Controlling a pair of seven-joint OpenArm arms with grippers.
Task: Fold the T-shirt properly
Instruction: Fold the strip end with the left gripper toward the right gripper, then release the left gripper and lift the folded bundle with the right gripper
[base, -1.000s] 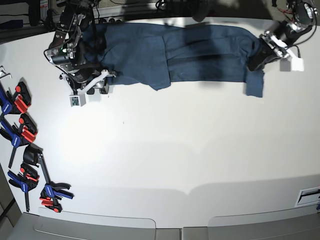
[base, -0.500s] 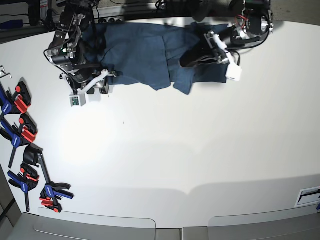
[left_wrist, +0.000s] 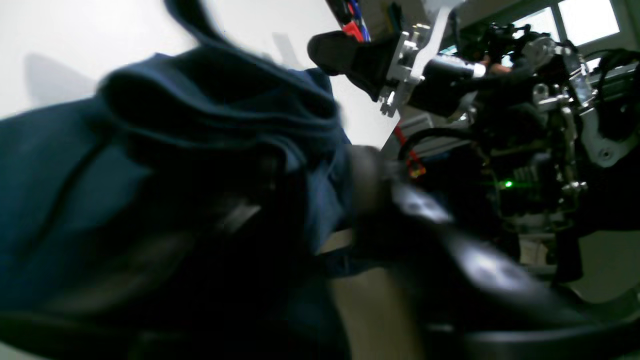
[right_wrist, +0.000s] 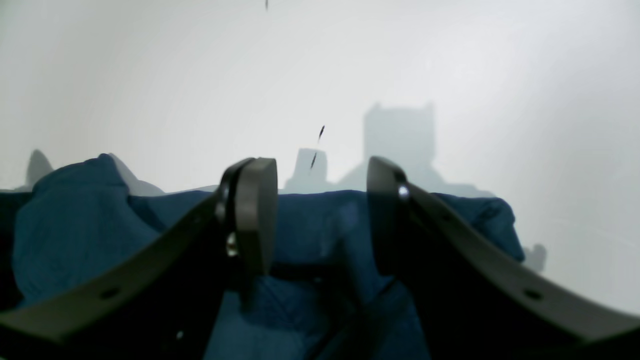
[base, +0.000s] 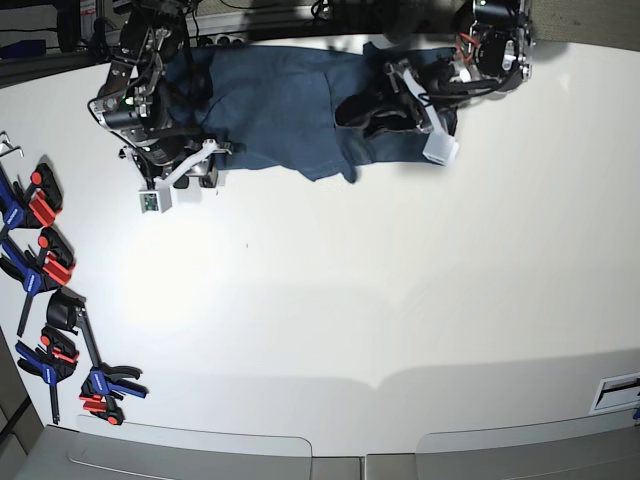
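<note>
T-shirt apparently under left claw.

Left wrist view blurred and dim; tabletop unevenly bright

We find no readable text; the small white label at the white table's edge stays illegible.

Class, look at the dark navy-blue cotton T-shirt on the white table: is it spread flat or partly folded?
Partly folded. The dark navy-blue cotton T-shirt has one end doubled over its middle in a bunched, uneven layer, not a neat finished fold.
</note>
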